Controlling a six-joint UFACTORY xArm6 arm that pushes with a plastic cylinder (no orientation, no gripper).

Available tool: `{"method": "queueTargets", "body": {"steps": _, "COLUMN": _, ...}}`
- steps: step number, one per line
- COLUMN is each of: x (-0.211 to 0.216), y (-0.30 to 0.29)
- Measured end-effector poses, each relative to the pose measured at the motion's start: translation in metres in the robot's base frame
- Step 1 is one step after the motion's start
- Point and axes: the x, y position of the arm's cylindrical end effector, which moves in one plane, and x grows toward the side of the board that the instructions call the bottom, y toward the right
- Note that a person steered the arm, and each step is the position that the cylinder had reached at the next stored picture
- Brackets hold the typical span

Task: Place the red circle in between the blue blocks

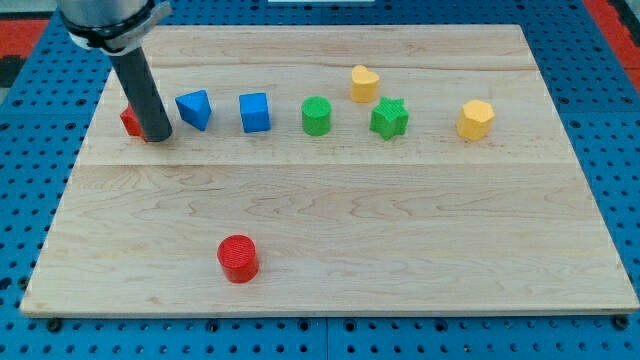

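You are looking at my tip (157,135) sitting at the upper left of the frame, at the lower end of a straight dark rod that is coming down from the top edge. There are no fingers on this rod, so nothing is opening or closing and nothing is being held; the tip is simply resting on the board. It is standing right against a red block (130,121), which is peeking out on the rod's left side and is mostly hidden, so its shape cannot be made out.

Just to the right of the tip, a blue wedge-like block (195,109) is sitting close by, and a blue cube (255,112) is lying a little further right, with a bare gap between the two.

The red circle (238,258) is lying well apart from them, in the lower left-centre of the frame, nowhere near the tip.

Continuing right along the upper row, you are seeing a green cylinder (316,115), a yellow heart-shaped block (364,83) slightly higher, a green star (389,118) and a yellow hexagonal block (476,119) toward the upper right.

Everything is resting on the wooden board (400,230), which is lying on a blue perforated surface (620,100).
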Motion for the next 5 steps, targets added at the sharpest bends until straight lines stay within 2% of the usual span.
{"method": "queueTargets", "body": {"steps": 2, "x": -0.016, "y": -0.008}}
{"method": "queueTargets", "body": {"steps": 3, "x": 0.044, "y": 0.037}}
{"method": "queueTargets", "body": {"steps": 4, "x": 0.158, "y": 0.063}}
{"method": "queueTargets", "body": {"steps": 5, "x": 0.219, "y": 0.095}}
